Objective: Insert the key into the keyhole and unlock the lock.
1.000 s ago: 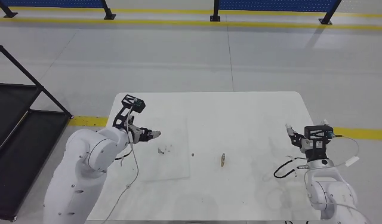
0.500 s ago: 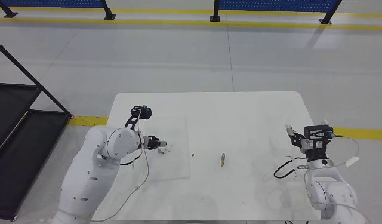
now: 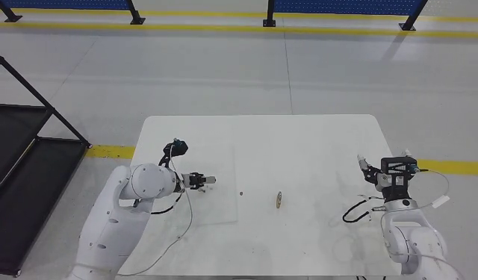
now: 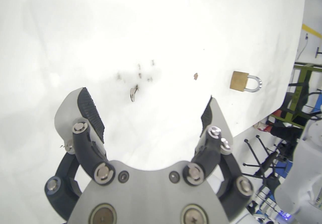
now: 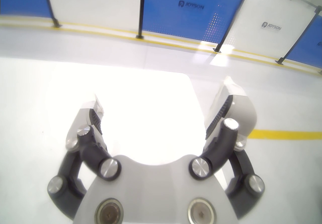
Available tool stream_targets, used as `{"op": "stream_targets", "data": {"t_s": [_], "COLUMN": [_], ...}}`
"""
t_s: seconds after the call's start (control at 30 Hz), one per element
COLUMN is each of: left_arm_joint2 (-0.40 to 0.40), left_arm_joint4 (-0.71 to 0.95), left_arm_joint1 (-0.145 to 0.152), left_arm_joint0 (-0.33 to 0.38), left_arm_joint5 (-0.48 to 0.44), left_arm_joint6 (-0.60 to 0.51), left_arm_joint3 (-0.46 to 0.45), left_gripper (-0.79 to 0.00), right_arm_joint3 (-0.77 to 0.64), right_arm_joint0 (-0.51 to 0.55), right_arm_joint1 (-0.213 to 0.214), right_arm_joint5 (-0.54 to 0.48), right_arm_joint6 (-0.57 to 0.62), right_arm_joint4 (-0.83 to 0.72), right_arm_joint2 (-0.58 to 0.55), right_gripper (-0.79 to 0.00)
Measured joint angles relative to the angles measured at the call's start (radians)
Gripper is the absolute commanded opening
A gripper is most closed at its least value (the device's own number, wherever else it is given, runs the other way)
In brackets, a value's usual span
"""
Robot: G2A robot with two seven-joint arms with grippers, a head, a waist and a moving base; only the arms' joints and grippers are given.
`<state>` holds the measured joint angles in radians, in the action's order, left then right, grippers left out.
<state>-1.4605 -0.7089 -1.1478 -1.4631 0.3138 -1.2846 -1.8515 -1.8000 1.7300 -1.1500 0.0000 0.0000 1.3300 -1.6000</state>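
Top view: left gripper, fingers spread wide, has swung in from the left edge of the table toward the key; right gripper stays parted, padlock unmoved.

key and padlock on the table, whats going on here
The left arm hangs close to the key, jaws open, nothing gripped. The key lies flat on the white table, and the brass padlock lies apart from it, shackle shut. The right arm sits at the table's other side, jaws open and empty.
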Motion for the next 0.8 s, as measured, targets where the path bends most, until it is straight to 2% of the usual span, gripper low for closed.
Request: {"op": "stream_targets", "data": {"t_s": [0.1,0.23,0.33,0.47,0.53,0.8], "left_arm_joint2": [0.001,0.001,0.001,0.003,0.005,0.023], "left_arm_joint4": [0.01,0.014,0.014,0.021,0.022,0.016], "left_arm_joint1": [0.002,0.005,0.007,0.009,0.01,0.014], "left_arm_joint0": [-0.01,-0.028,-0.043,-0.056,-0.06,-0.052], "left_arm_joint5": [-0.004,0.001,0.005,0.011,0.013,0.021], "left_arm_joint6": [0.013,0.03,0.039,0.051,0.058,0.07], "left_arm_joint3": [0.003,-0.007,-0.017,-0.02,-0.015,0.014], "left_gripper": [0.0,-0.145,-0.194,-0.305,-0.4,-0.489], "right_arm_joint3": [0.0,0.0,0.0,0.0,0.0,0.0], "right_arm_joint0": [0.0,0.0,0.0,0.0,0.0,0.0], "right_arm_joint1": [0.0,0.0,0.0,0.0,0.0,0.0], "right_arm_joint5": [0.0,0.0,0.0,0.0,0.0,0.0], "right_arm_joint6": [0.0,0.0,0.0,0.0,0.0,0.0], "right_arm_joint4": [0.0,0.0,0.0,0.0,0.0,0.0], "right_arm_joint2": [0.0,0.0,0.0,0.0,0.0,0.0], "right_gripper": [0.0,0.0,0.0,0.0,0.0,0.0]}}
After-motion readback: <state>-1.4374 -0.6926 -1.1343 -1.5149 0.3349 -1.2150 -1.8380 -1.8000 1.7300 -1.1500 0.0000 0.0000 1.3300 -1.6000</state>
